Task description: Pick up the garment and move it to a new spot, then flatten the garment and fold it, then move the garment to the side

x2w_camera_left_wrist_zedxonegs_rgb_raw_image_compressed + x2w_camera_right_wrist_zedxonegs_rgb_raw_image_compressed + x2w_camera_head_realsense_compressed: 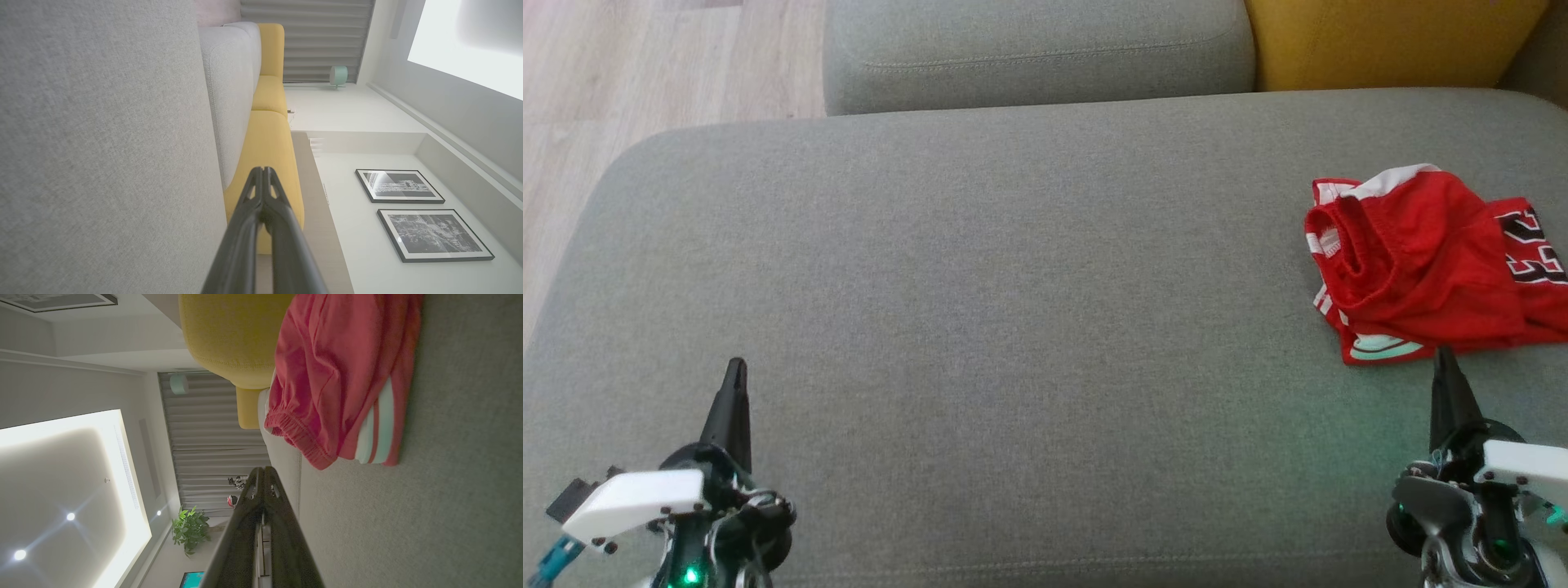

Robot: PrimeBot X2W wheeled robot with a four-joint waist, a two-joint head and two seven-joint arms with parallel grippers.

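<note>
The garment (1421, 265) is a pair of red shorts with white stripes and a black number, crumpled at the right side of the grey cushion (980, 294). In the right wrist view the garment (339, 375) lies just ahead of my fingers, apart from them. My right gripper (1444, 353) is shut and empty, its tip close below the garment's near hem. My left gripper (737, 364) is shut and empty at the lower left, far from the garment. Both wrist views show the fingertips pressed together: left gripper (262, 168), right gripper (263, 468).
A grey back cushion (1037, 49) and a yellow cushion (1388, 41) stand behind the seat. Wooden floor (621, 73) lies past the seat's left edge. A wide stretch of bare seat fabric spreads between the two grippers.
</note>
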